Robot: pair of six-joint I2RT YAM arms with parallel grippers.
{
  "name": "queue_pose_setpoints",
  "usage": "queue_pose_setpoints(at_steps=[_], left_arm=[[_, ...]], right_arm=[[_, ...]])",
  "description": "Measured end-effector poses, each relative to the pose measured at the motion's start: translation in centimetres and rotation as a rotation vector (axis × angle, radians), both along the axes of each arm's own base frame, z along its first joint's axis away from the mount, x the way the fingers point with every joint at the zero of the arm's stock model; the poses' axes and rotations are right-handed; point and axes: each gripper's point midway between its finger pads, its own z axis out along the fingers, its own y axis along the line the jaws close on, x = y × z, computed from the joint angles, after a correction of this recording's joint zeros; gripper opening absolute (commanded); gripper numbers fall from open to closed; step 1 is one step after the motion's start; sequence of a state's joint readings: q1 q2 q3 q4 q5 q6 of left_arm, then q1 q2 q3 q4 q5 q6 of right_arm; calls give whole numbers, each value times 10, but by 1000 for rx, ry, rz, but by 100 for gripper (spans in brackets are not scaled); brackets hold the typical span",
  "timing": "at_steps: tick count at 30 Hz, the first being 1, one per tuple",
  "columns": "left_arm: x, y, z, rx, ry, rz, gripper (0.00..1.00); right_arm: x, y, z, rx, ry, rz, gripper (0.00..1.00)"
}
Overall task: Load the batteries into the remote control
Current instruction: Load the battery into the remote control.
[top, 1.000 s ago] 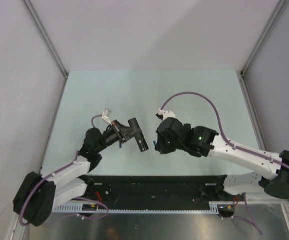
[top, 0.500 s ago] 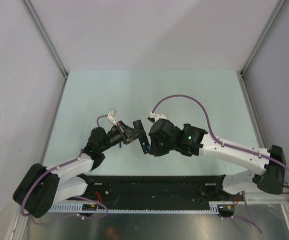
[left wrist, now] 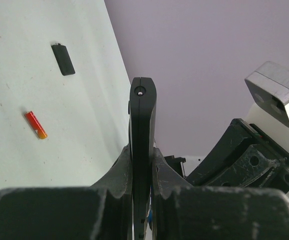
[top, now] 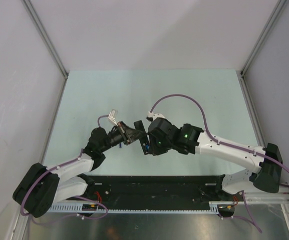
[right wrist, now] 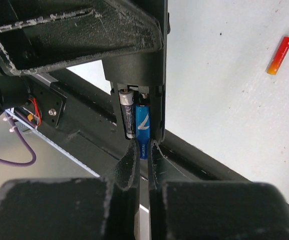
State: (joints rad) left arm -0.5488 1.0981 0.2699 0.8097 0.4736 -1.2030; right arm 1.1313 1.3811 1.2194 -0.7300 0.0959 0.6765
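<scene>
From above, the two arms meet over the middle of the table (top: pixel 134 90). The left gripper (top: pixel 132 134) and right gripper (top: pixel 148 143) sit so close together there that the remote (top: pixel 139 125) shows only as a short dark bar between them, with a speck of blue at its near end. The left wrist view shows the hold plainly: the remote (left wrist: pixel 142 120) stands edge-on, off the table, with the left gripper (left wrist: pixel 142 156) clamped tight against both of its flat sides. That view hides the open bay. It shows an orange-red battery (left wrist: pixel 36 124) lying loose on the table and, farther off, a small flat black piece (left wrist: pixel 63 59). The right wrist view looks into the bay. A dark battery (right wrist: pixel 127 116) with a silver end lies inside, and a blue battery (right wrist: pixel 142 125) lies just beside it, touching. The blue battery's upper part is in the bay and its lower end sticks out. The right gripper (right wrist: pixel 143 148) is nearly closed and pinches that lower end between its fingers (right wrist: pixel 128 167). The orange-red battery (right wrist: pixel 280 55) shows here too, well apart on the table.
</scene>
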Motion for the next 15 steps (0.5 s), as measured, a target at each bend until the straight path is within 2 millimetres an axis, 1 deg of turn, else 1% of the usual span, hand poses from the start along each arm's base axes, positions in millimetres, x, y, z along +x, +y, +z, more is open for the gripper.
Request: queue_pose_setpoints(at_steps=[15], left_arm=[[-5, 1, 6, -12, -25, -5, 0]], right_arm=[[2, 1, 3, 13, 13, 3, 0]])
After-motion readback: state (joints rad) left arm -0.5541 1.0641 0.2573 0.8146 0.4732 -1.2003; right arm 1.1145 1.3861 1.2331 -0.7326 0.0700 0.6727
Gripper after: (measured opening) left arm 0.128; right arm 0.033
